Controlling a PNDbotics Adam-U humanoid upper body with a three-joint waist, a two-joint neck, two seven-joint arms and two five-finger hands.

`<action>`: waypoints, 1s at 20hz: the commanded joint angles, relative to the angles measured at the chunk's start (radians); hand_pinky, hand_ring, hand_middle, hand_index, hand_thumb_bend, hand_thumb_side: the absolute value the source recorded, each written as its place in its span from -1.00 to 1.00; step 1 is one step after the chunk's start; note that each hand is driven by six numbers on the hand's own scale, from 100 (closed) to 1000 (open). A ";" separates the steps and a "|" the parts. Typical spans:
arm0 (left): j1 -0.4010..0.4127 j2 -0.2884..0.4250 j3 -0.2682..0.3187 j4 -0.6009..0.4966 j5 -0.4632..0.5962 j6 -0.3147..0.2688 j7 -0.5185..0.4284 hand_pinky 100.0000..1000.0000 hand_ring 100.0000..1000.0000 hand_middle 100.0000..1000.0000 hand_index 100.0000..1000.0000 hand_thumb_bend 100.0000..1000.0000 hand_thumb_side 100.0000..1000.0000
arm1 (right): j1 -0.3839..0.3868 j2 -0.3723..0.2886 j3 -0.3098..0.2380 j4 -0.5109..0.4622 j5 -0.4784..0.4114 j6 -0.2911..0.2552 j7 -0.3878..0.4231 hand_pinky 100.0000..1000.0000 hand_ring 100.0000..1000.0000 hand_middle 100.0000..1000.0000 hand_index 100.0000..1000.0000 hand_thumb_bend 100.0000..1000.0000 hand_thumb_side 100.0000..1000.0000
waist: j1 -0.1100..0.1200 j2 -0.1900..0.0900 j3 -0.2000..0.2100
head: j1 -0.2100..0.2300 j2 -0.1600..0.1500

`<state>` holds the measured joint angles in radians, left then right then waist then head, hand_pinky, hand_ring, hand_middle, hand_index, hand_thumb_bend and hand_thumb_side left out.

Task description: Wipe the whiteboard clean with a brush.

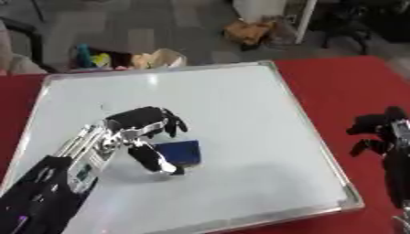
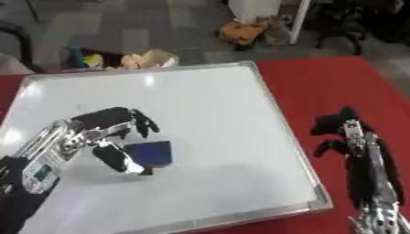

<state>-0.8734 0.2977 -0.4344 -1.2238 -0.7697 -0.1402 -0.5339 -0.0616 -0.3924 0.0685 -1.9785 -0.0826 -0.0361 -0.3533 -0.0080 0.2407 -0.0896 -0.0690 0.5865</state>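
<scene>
— Gripping anything?
— My left hand point(image 1: 132, 130) curls over the blue brush point(image 1: 178, 153), thumb touching it, on the whiteboard point(image 1: 240, 105).
— Right hand point(image 2: 340, 130)?
— Fingers curled, holding nothing, above the red table point(image 2: 336, 87).

counts: one whiteboard point(image 1: 224, 96), silver-framed, on one red table point(image 1: 336, 87). one dark blue brush point(image 1: 180, 153) on the board. two robot hands: left hand point(image 1: 140, 130) at the brush, right hand point(image 2: 344, 132) over the red table. no second brush or board in either view.
</scene>
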 commanded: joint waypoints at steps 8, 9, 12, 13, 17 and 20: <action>-0.012 -0.003 -0.005 -0.009 -0.026 -0.014 0.005 -0.21 0.32 0.06 0.68 0.10 -0.30 | -0.007 -0.014 -0.004 -0.022 -0.008 -0.002 0.001 -0.50 0.08 -0.10 0.13 -1.00 0.88 | -0.005 -0.012 0.000 | -0.004 -0.005; -0.012 -0.004 -0.006 -0.008 -0.028 -0.015 0.005 -0.21 0.32 0.06 0.68 0.10 -0.30 | -0.007 -0.014 -0.004 -0.022 -0.008 -0.002 0.001 -0.50 0.08 -0.10 0.13 -1.00 0.88 | -0.005 -0.011 -0.001 | -0.004 -0.005; -0.012 -0.006 -0.005 -0.006 -0.031 -0.017 0.006 -0.22 0.31 0.04 0.66 0.06 -0.31 | -0.007 -0.014 -0.004 -0.022 -0.008 -0.002 0.001 -0.50 0.08 -0.10 0.13 -1.00 0.88 | -0.006 -0.010 -0.001 | -0.004 -0.005; -0.012 -0.007 -0.005 -0.006 -0.031 -0.017 0.006 -0.22 0.30 0.04 0.66 0.06 -0.31 | -0.007 -0.013 -0.004 -0.022 -0.008 -0.002 0.002 -0.50 0.08 -0.10 0.13 -1.00 0.88 | -0.007 -0.010 -0.002 | -0.004 -0.005; -0.010 -0.008 -0.004 -0.003 -0.032 -0.015 0.008 -0.23 0.29 0.02 0.65 0.04 -0.34 | -0.007 -0.012 -0.003 -0.022 -0.008 0.000 0.002 -0.50 0.08 -0.10 0.13 -1.00 0.88 | -0.007 -0.008 -0.002 | -0.005 -0.005; -0.009 -0.009 -0.003 0.000 -0.035 -0.013 0.011 -0.25 0.27 0.00 0.64 0.00 -0.39 | -0.008 -0.011 -0.003 -0.022 -0.007 0.000 0.002 -0.50 0.08 -0.10 0.13 -1.00 0.88 | -0.007 -0.008 -0.003 | -0.006 -0.004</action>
<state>-0.8700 0.2883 -0.4421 -1.2172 -0.7984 -0.1526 -0.5281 -0.0616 -0.3917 0.0686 -1.9785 -0.0827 -0.0353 -0.3526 -0.0119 0.2466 -0.0908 -0.0726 0.5865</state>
